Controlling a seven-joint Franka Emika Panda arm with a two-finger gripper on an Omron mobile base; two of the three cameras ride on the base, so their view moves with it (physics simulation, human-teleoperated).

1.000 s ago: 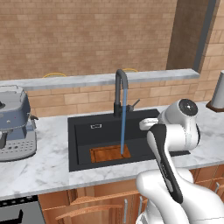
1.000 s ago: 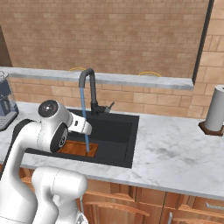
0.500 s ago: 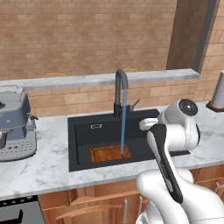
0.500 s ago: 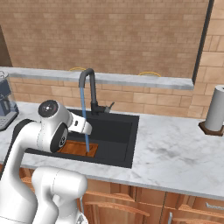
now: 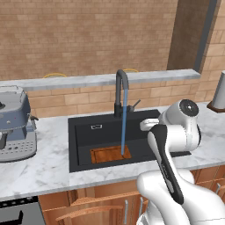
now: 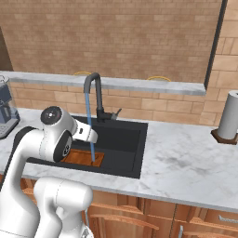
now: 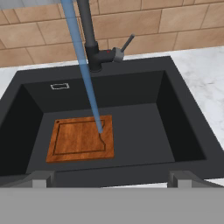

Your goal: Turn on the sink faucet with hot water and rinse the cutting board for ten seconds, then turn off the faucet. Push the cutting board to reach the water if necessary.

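The cutting board (image 7: 81,138) was laid under the water (image 7: 87,83) for rinsing; the gripper (image 7: 109,178) was held wide open, empty.

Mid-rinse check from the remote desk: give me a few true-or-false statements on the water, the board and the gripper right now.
1. The water is running from the sink faucet. True.
2. The stream lands on the cutting board. True.
3. The cutting board lies on the marble counter. False: it lies flat on the floor of the sink.
4. The gripper is shut on the faucet's lever. False: its jaws stand open, holding nothing, back at the basin's near edge.
5. A coffee machine stands on the counter beside the sink. True.
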